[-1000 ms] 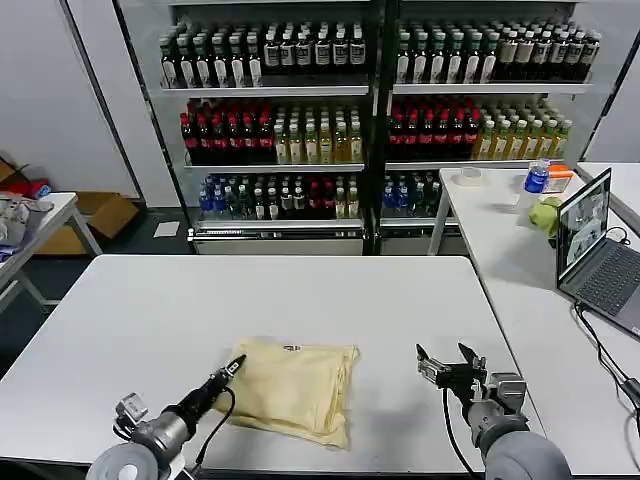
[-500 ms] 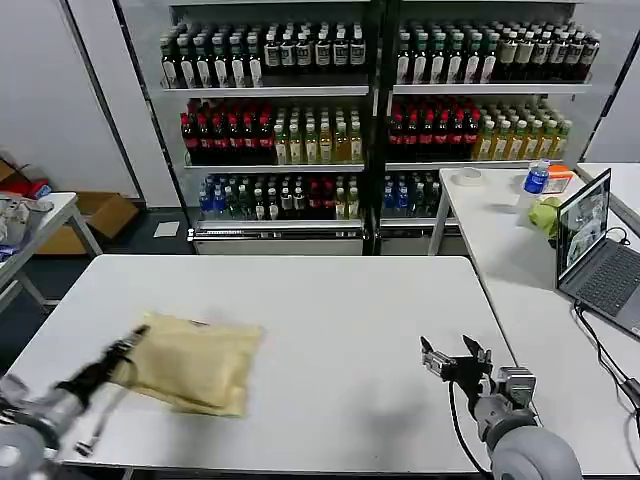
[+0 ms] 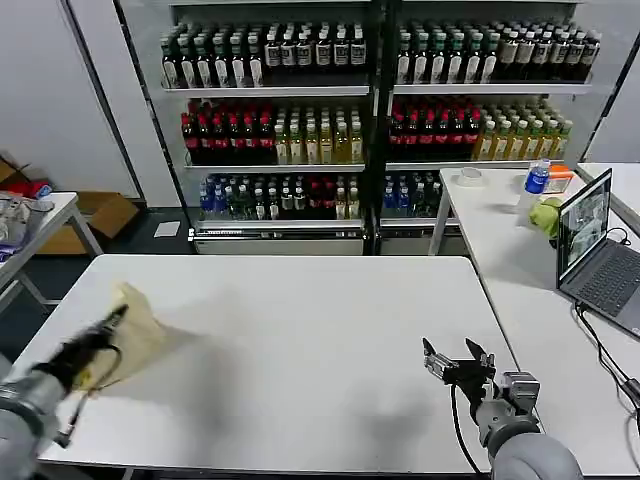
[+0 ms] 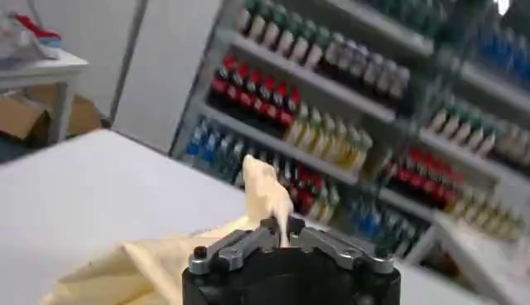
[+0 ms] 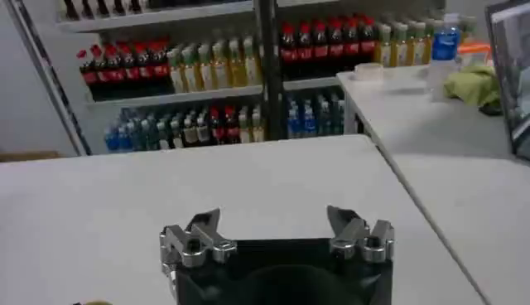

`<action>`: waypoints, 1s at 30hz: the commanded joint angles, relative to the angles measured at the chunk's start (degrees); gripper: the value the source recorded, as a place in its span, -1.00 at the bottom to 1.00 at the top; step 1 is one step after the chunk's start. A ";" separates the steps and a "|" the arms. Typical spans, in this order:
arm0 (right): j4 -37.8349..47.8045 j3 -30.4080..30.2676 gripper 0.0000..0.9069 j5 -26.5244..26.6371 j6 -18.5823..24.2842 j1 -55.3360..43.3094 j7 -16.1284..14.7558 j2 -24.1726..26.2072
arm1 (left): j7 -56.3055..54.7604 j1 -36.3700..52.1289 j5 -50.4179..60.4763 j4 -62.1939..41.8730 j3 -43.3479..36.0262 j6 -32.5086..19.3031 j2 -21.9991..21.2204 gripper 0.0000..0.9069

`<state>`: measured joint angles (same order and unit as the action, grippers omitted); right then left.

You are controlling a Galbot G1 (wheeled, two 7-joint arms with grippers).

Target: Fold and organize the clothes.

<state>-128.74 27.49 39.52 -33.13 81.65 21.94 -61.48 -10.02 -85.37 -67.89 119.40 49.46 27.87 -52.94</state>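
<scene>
Above the white table (image 3: 300, 340), the right gripper (image 3: 455, 362) hovers near the front edge at the right, its fingers spread with nothing between them. At the table's left edge, the left gripper (image 3: 112, 318) is clenched on the bunched cream T-shirt (image 3: 135, 325). Beyond the table stand drink shelves (image 3: 370, 110).

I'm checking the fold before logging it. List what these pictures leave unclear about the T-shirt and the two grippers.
- T-shirt: blurred in the head view, so its fold state is unreadable.
- T-shirt, left wrist view: the left gripper body covers its lower part; a pinched tuft rises between the fingers.
- Neck label: cannot be found in either view.
- Left gripper, head view: dark blur against the cloth.
- Right gripper: open, holding nothing, over the white table.
</scene>
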 commanded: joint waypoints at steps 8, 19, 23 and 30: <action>-2.65 5.86 1.00 -1.82 0.11 6.98 -0.24 -1.89 | -13.88 -0.07 34.76 4.44 -41.51 -6.46 -18.33 -0.98; -3.27 5.41 1.00 -2.79 0.06 7.26 -0.29 -2.86 | -17.64 18.07 33.59 -6.75 -50.52 -6.33 -25.54 -0.98; -3.13 5.40 1.00 -2.73 0.06 7.02 -0.36 -2.66 | -17.89 22.61 33.66 -10.43 -52.75 -6.68 -27.34 -0.98; -2.54 4.77 1.00 -2.72 0.07 5.86 -0.47 -2.39 | -17.63 27.19 34.33 -16.73 -54.27 -6.42 -29.82 -0.96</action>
<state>-131.53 32.30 36.97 -33.08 87.67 21.50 -63.78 -26.61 -68.91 -36.22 112.15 2.05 21.33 -77.25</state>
